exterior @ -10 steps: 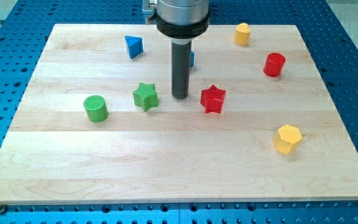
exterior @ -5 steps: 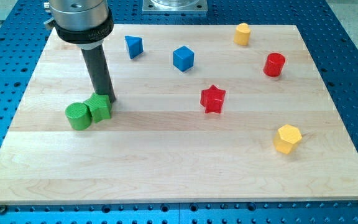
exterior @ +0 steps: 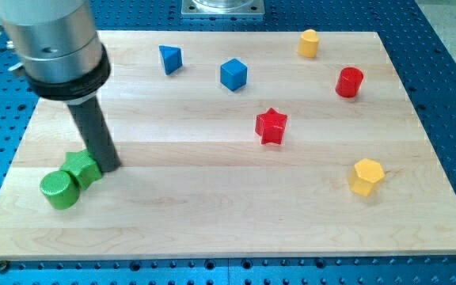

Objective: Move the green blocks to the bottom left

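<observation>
The green cylinder is sitting at the view's left, just to the lower left of my tip, near the bottom-left corner of the wooden surface. The green star is lying between the cylinder and my tip, touching the cylinder on one side and pressing against the rod on the other. My tip is resting on the surface at the star's right edge. The arm is carrying no fingers, only the straight rod, so nothing is being held and nothing is opening or closing.

Up and to the right of my tip, well apart, the blue triangular block and the blue cube are sitting near the view's top. The red star is lying to the right of my tip. Farther right, the yellow block, the red cylinder and the yellow hexagonal block are standing well apart from my tip.
</observation>
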Controlling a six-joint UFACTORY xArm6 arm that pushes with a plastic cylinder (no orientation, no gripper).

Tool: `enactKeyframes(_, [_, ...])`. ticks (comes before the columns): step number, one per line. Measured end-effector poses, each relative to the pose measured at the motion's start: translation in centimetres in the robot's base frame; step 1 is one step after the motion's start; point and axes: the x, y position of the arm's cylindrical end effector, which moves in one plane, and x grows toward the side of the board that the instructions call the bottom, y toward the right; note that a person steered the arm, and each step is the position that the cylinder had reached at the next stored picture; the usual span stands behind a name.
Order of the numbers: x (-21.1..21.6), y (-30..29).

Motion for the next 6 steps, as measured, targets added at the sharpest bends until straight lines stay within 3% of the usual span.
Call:
enactKeyframes(1, [3.2, -2.9])
enactKeyframes(2, [3.7, -1.8])
enactKeyframes(4, [0.0, 4.5])
enactKeyframes(6, [0.0, 4.5])
